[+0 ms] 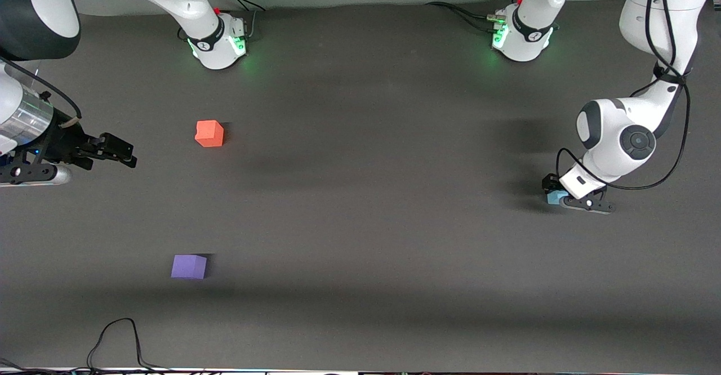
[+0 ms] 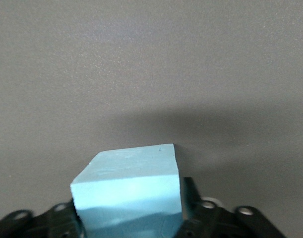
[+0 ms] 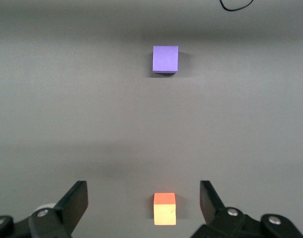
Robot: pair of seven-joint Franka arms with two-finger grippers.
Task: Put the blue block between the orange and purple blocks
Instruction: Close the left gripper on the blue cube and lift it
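The sky-blue block (image 1: 556, 197) sits low at the table near the left arm's end. My left gripper (image 1: 555, 193) is closing on it, and in the left wrist view the block (image 2: 129, 181) fills the space between the black fingers (image 2: 198, 210). The orange block (image 1: 209, 133) and the purple block (image 1: 188, 266) lie apart toward the right arm's end, the purple one nearer the front camera. My right gripper (image 1: 123, 155) hangs open and empty beside them at that end. The right wrist view shows the orange block (image 3: 164, 208) and the purple block (image 3: 165, 59) past the open gripper (image 3: 144, 206).
The two arm bases (image 1: 217, 40) (image 1: 521, 34) stand along the table's back edge. A black cable (image 1: 121, 335) loops on the table near the front edge, close to the purple block; it also shows in the right wrist view (image 3: 235, 6). Bare grey tabletop (image 1: 360, 195) lies between the blocks.
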